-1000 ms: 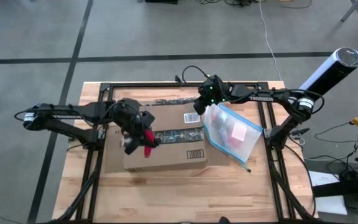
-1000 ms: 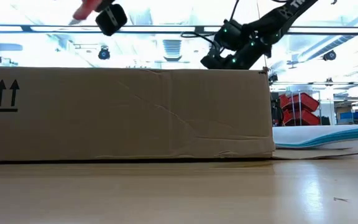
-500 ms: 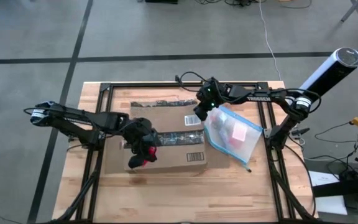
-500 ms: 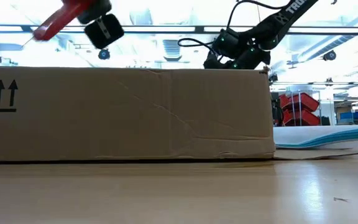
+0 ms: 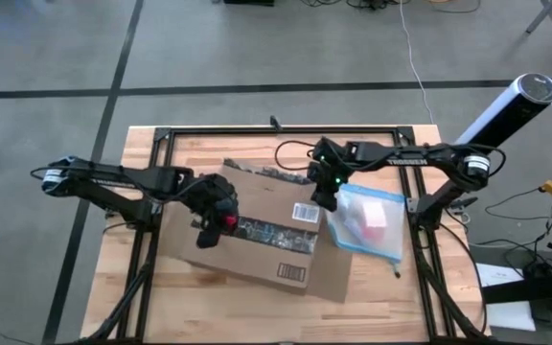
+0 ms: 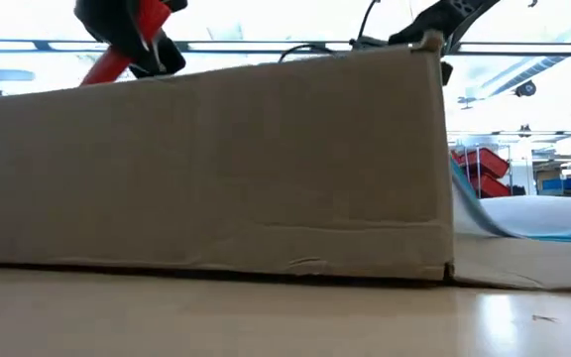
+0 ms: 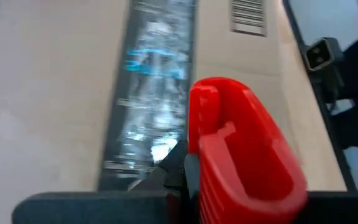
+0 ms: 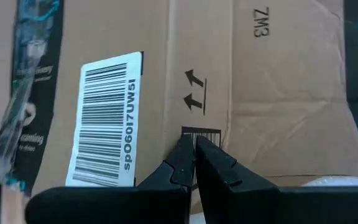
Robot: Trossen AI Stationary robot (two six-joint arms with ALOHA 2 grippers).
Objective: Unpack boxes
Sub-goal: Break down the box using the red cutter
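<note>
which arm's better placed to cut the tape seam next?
Left. Its pincer holds the red cutter right over the tape strip on the cardboard box. The right pincer, shut and empty, presses the box's edge.

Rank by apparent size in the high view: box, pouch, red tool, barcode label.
1. box
2. pouch
3. barcode label
4. red tool, partly hidden in the left gripper, so its rank against the label is unsure.

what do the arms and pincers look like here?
Both arms are dark, slim and jointed, with black cables looping off them. The right arm carries white lettering and a green light near its wrist. The right pincer has two tapered black fingers. The left pincer is dark too.
</note>
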